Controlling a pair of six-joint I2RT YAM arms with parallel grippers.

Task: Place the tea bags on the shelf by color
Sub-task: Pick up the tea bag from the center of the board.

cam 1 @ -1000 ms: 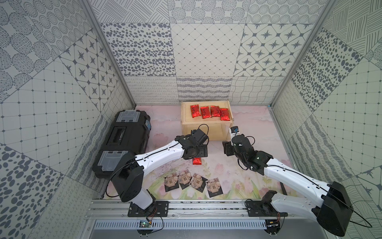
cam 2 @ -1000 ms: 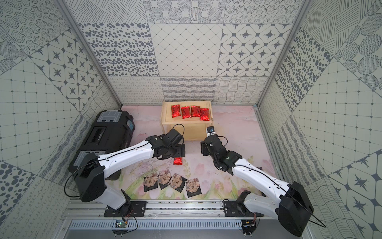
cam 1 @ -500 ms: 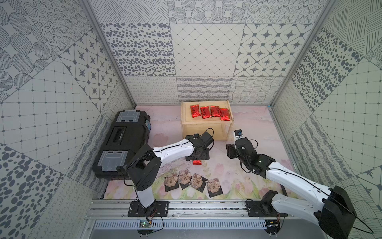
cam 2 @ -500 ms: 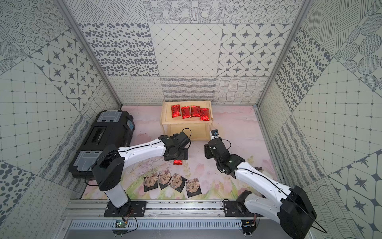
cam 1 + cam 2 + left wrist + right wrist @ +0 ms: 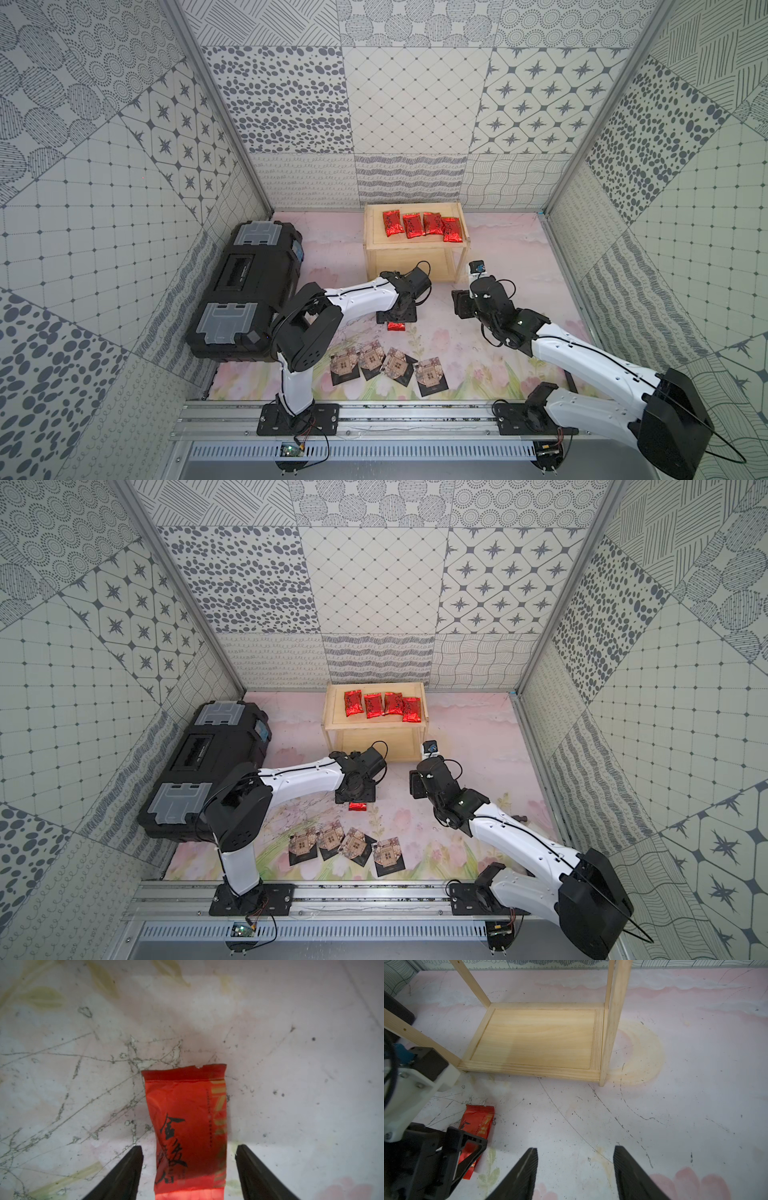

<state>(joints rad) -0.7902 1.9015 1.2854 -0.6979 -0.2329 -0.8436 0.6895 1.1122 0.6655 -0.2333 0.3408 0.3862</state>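
**Left gripper (image 5: 395, 321) astride the loose red tea bag (image 5: 396, 328)**

In both top views, 4 red tea bags (image 5: 422, 224) lie on the shelf (image 5: 415, 248) top and 4 black sachets (image 5: 388, 365) on the mat (image 5: 457, 353). Left wrist view: jaws apart, flanking the bag without contact; closing could buckle or squirt the slick foil. Right wrist view: your right gripper (image 5: 575, 1148) gapes empty nearby, so arms could clash.

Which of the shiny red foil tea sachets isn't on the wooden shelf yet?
The red foil sachet lying on the pink mat between the open jaws of the left gripper; the other four sit atop the pale wooden shelf.
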